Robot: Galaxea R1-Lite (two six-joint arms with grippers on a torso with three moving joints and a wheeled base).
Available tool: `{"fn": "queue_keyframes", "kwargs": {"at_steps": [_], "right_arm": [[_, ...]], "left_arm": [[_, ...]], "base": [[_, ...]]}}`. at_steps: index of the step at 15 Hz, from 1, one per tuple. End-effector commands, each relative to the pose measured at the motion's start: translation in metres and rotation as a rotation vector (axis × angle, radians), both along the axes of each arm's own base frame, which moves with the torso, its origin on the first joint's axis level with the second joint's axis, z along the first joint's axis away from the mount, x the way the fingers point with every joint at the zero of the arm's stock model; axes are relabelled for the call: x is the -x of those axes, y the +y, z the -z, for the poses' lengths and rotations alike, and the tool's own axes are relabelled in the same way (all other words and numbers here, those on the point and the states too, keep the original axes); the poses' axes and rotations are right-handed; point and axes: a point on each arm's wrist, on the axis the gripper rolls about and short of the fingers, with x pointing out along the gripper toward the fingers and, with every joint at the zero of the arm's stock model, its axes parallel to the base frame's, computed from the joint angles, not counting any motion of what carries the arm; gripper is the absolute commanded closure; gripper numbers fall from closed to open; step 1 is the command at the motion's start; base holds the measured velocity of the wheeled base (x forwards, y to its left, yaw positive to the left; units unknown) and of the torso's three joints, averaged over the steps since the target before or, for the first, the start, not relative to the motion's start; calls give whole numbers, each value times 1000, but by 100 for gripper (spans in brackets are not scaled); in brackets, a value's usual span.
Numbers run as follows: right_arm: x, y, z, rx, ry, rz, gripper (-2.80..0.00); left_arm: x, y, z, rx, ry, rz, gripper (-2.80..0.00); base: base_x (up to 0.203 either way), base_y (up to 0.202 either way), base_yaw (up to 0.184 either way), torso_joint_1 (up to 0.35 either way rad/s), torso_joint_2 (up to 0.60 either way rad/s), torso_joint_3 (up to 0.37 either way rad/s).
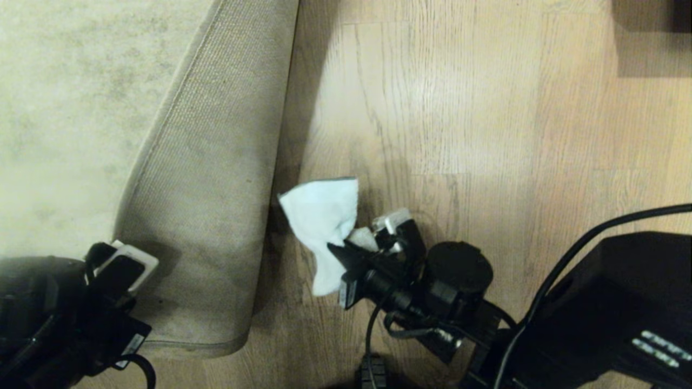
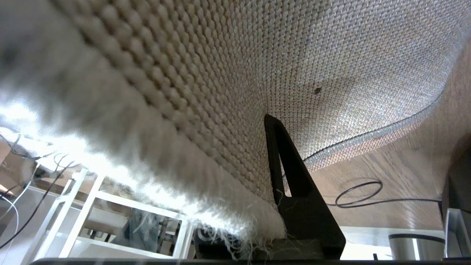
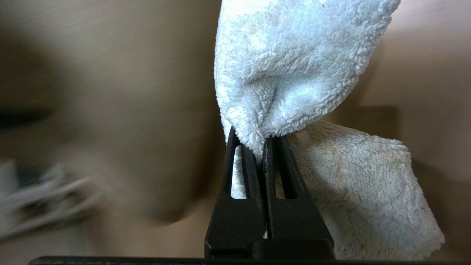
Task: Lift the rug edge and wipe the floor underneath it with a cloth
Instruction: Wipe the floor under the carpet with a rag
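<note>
Right now the right gripper (image 1: 354, 246) is clamped tight on a bunched middle part of the cloth (image 1: 323, 216); rest of the cloth hangs off beyond the fingertips, toward the rug, apparently just above the floor (image 1: 476, 135). Rug edge (image 1: 216, 178) lies to that gripper's left, folded back so the ribbed underside faces up. Its border runs long, away from the robot, roughly parallel to the floor planks. The shadowed strip of floor along that border sits just past the cloth's far corner, so the right arm is the nearer one to wipe there.

Left gripper (image 1: 127, 265) is further left, at the near end of the fold, closed on the rug edge (image 2: 206, 121) and holding it up; one finger (image 2: 290, 176) shows dark against the weave.

Likely next: sweep the cloth leftward under the raised border, then along it.
</note>
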Motion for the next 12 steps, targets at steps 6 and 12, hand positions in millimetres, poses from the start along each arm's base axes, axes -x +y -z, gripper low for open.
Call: {"fn": "queue_keyframes", "kwargs": {"at_steps": [6,12], "right_arm": [[20,80,83,58,46,-150,0],[5,103,106,20,26,-144,0]], "left_arm": [[2,0,-2,0,-10,0,0],[12,3,6,-6,12,-3,0]], "base": [[0,0,0,0,0,0],[0,0,0,0,0,0]]}}
